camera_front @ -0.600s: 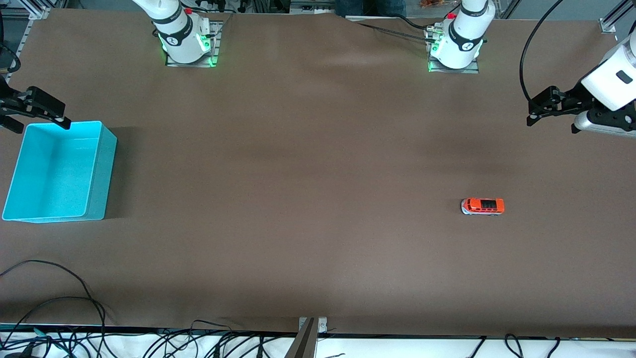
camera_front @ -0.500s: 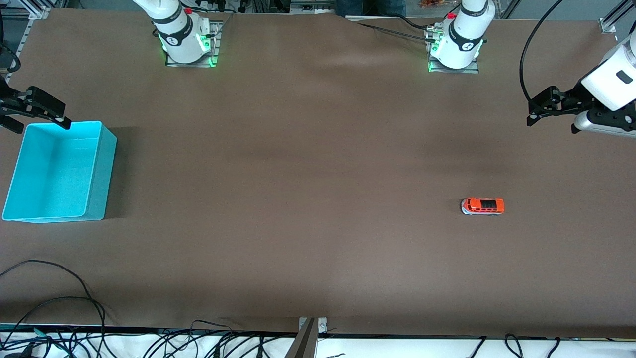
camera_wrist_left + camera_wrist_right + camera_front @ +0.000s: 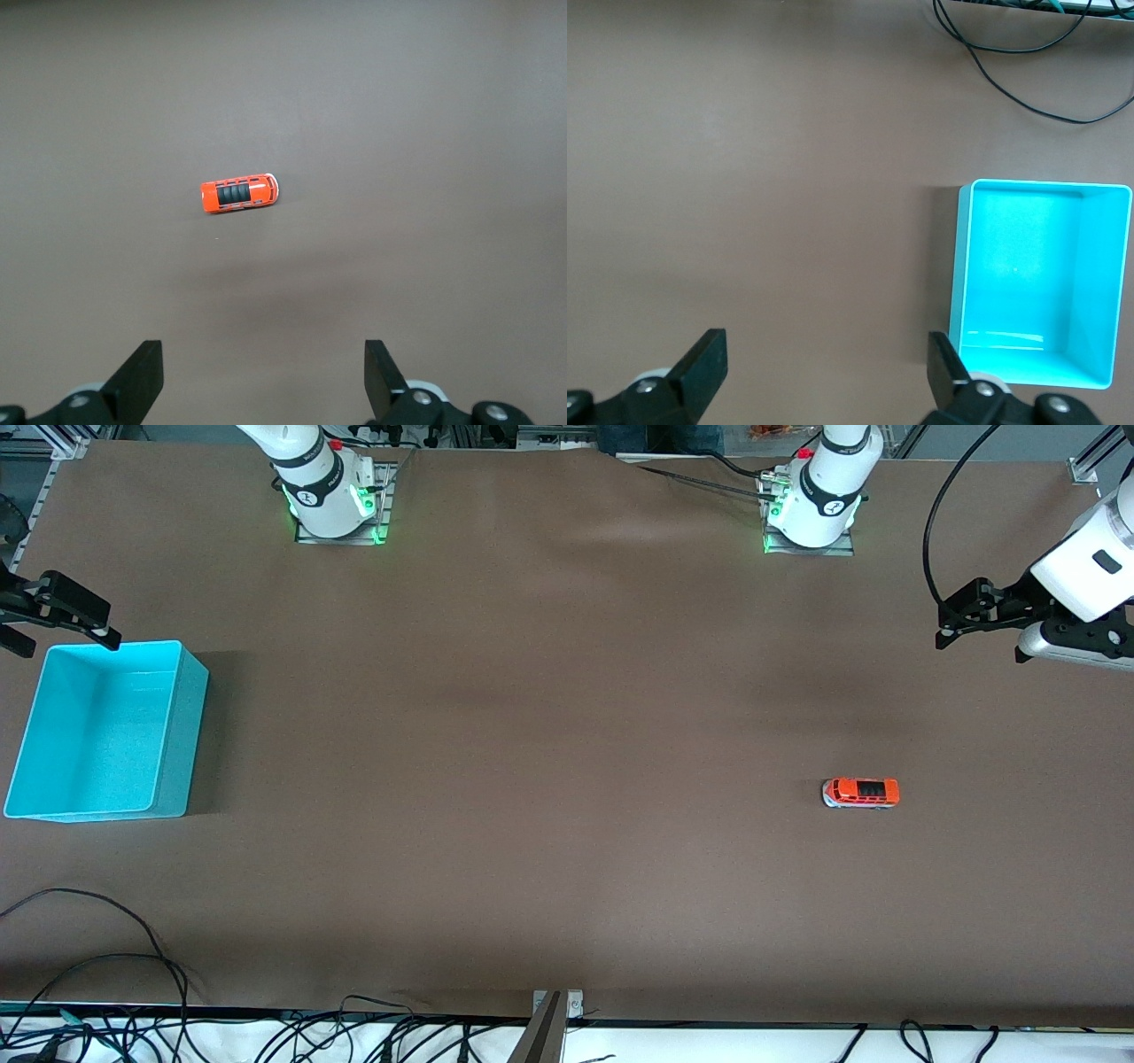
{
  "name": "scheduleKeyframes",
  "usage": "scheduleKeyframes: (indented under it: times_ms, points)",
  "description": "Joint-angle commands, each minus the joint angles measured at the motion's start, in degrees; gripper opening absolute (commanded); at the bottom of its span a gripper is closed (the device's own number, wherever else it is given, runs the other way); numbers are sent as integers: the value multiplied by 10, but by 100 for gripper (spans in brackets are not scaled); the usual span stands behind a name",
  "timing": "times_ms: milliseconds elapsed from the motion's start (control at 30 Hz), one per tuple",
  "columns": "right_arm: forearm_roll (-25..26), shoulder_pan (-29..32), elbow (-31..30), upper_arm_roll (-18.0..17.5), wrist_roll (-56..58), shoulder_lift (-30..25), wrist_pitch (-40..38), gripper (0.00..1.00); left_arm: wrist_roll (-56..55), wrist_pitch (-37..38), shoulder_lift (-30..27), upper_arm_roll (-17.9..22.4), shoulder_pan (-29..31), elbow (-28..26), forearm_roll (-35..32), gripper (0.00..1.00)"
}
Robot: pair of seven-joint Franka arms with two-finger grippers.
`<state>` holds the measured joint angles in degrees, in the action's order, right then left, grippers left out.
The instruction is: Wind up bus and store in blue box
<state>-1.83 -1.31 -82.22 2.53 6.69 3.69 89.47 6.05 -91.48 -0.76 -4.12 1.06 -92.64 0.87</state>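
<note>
- The right end effector (image 3: 49,615) hangs in the air at the right arm's end of the counter (image 3: 549,717), over bare brown surface just next to the blue box's edge that faces the robot bases. Its fingers (image 3: 700,363) are spread wide with nothing between them.
- The blue box (image 3: 97,731) sits on the counter just below and beside the right end effector, nearer to the front camera than the spot under it. It stands open-topped, and its inside shows only bare turquoise floor. In the right wrist view the blue box (image 3: 1036,283) lies off to one side of the finger gap, not under it, with one finger tip close to its corner.
- The bus (image 3: 860,792) rests on its wheels on the counter, well apart from the blue box and toward the left arm's end. It lies below the left end effector and apart from it, nearer to the front camera than the ground under that end effector. Its orange roof and dark roof window face up.
- The left end effector (image 3: 961,615) hangs in the air over bare counter at the left arm's end. Its fingers (image 3: 142,376) are spread wide and hold nothing; in the left wrist view the bus (image 3: 239,193) lies ahead of the gap, touching neither finger.
</note>
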Motion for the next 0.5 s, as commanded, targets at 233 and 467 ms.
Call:
scheduleKeyframes:
  times_ms: [233,467]
  points:
    - [7,3,7,0,0,-1,-11,100,-4,15,10,-12,1,19,6,100]
    - [7,3,7,1,0,-2,-10,100,-9,15,10,-14,1,19,6,100]
